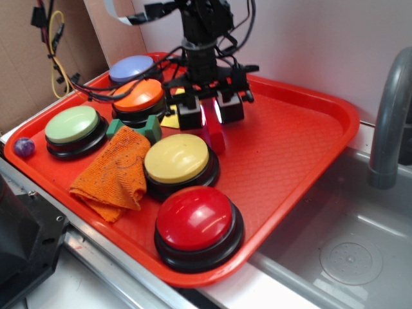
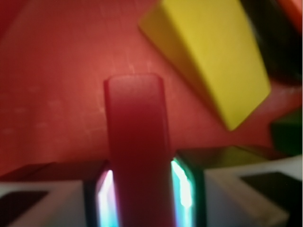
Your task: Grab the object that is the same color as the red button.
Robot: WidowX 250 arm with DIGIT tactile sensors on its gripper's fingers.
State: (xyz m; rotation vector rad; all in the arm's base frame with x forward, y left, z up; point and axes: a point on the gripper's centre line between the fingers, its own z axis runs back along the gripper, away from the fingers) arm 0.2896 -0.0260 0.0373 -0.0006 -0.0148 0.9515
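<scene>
Red tray (image 1: 290, 161) spans the counter, w/ sink (image 1: 347, 251) to its right. On it, near front edge, red button (image 1: 196, 219); just behind sits yellow button (image 1: 177, 159), then orange button (image 1: 138, 95), blue button (image 1: 132, 67) at back, green button (image 1: 72, 124) at left. Orange cloth (image 1: 112, 177) lies crumpled beside yellow button, touching green block (image 1: 153, 127). Gripper (image 1: 210, 114) is down at tray center, fingers (image 1: 189, 114) clamped on both sides of red block (image 2: 137, 151), which rests on tray & pokes out past the pads. Yellow wedge (image 2: 213, 52) lies just beside the block, apart from it. Small purple ball (image 1: 24, 147) sits just inside tray's left edge.
</scene>
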